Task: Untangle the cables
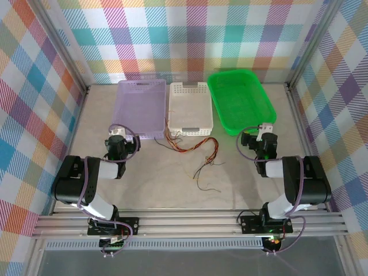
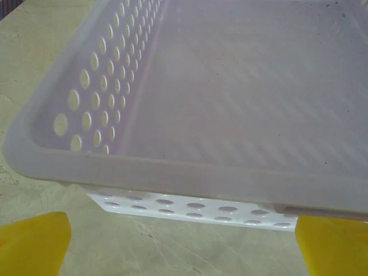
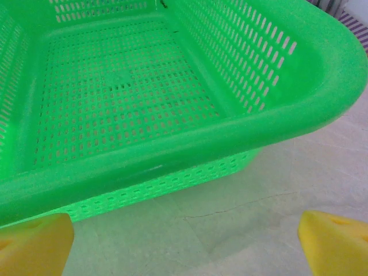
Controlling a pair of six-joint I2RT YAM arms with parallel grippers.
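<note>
Three trays line my beige table's (image 1: 161,184) far side inside plaid walls (image 1: 190,34): lilac tray (image 1: 138,109), white tray (image 1: 190,112), green tray (image 1: 238,103). The cables (image 1: 192,148) lie tangled just before the white one, running left-right, ends trailing nearward. My left gripper (image 2: 184,241) and right gripper (image 3: 184,241) gape wide, empty.

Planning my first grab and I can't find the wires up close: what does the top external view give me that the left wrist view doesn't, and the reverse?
Top external adds the cables, a loose red, orange and black tangle on the table before the white tray, plus the green tray. Left wrist adds close detail: the left gripper open, yellow fingertips facing the near rim of the lilac tray. Both share that tray and the table.
</note>
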